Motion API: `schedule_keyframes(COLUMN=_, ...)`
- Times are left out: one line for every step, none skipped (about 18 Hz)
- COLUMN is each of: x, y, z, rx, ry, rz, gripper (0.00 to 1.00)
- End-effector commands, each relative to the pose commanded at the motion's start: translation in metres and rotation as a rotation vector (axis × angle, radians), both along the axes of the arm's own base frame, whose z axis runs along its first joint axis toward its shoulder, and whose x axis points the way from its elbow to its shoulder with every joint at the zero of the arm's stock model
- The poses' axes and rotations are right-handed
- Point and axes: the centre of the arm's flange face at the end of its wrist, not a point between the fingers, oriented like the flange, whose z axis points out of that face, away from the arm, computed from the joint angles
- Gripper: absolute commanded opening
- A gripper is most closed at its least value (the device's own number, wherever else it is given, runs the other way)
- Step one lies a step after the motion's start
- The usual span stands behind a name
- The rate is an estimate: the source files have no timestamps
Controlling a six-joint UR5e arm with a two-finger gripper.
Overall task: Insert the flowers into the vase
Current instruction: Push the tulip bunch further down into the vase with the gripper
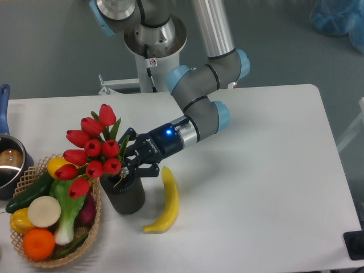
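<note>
I see the flowers [91, 151] standing in the vase [124, 195], leaning left over the basket [34, 170]; the gripper [132, 154] sits beside the stems with its fingers [149, 169] spread apart; a banana [165, 200] lies on the tabletop [256, 187] nearby.

vase: the short dark grey matte cylinder vase [124, 195] stands on the white table [256, 170], and serves as the landmark
flowers: the bunch of red artificial tulips [91, 151] sits in the vase's top, leaning left
gripper: the black two-finger gripper [132, 153] is just above the vase, on its right
banana: the yellow banana [166, 200] lies just right of the vase
basket: the woven wicker basket [34, 170] of vegetables sits just left of the vase
pot: the metal pot with a blue handle [7, 162] is far left of the vase
</note>
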Motion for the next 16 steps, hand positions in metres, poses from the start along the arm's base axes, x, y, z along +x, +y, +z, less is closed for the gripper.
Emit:
schedule_keyframes(x=0.0000, y=0.0000, z=0.0000, rx=0.000, ry=0.000, rz=0.000, gripper=0.38)
schedule_keyframes(x=0.0000, y=0.0000, z=0.0000, rx=0.006, ry=0.009, rz=0.002, gripper=0.40)
schedule_keyframes(x=-0.0001, y=0.0001, z=-0.0009, rx=0.007, ry=0.011, rz=0.002, gripper=0.40)
schedule_keyframes(x=0.0000, y=0.0000, z=-0.0039, rx=0.013, ry=0.020, rz=0.005, gripper=0.44)
schedule_keyframes(x=-0.0001, y=0.0000, z=-0.0046, rx=0.014, ry=0.022, rz=0.005, gripper=0.45)
schedule_keyframes(x=0.0003, y=-0.0002, z=-0.0051, rx=0.013, ry=0.020, rz=0.005, gripper=0.45)
schedule_keyframes(x=0.0003, y=-0.0002, z=-0.0051, rx=0.013, ry=0.020, rz=0.005, gripper=0.46)
schedule_keyframes(x=0.0003, y=-0.0002, z=-0.0052, rx=0.011, ry=0.018, rz=0.005, gripper=0.46)
schedule_keyframes(x=0.0003, y=-0.0002, z=-0.0051, rx=0.013, ry=0.020, rz=0.005, gripper=0.47)
schedule_keyframes(x=0.0003, y=-0.0002, z=-0.0052, rx=0.012, ry=0.019, rz=0.005, gripper=0.48)
schedule_keyframes(x=-0.0001, y=0.0000, z=-0.0046, rx=0.014, ry=0.022, rz=0.005, gripper=0.50)
schedule_keyframes(x=-0.0001, y=0.0000, z=-0.0046, rx=0.015, ry=0.023, rz=0.005, gripper=0.50)
schedule_keyframes(x=-0.0001, y=0.0000, z=-0.0046, rx=0.015, ry=0.023, rz=0.005, gripper=0.52)
schedule_keyframes(x=-0.0001, y=0.0000, z=-0.0046, rx=0.015, ry=0.023, rz=0.005, gripper=0.56)
schedule_keyframes(x=-0.0001, y=0.0000, z=-0.0046, rx=0.015, ry=0.023, rz=0.005, gripper=0.62)
schedule_keyframes(x=-0.0001, y=0.0000, z=-0.0046, rx=0.017, ry=0.027, rz=0.006, gripper=0.68)
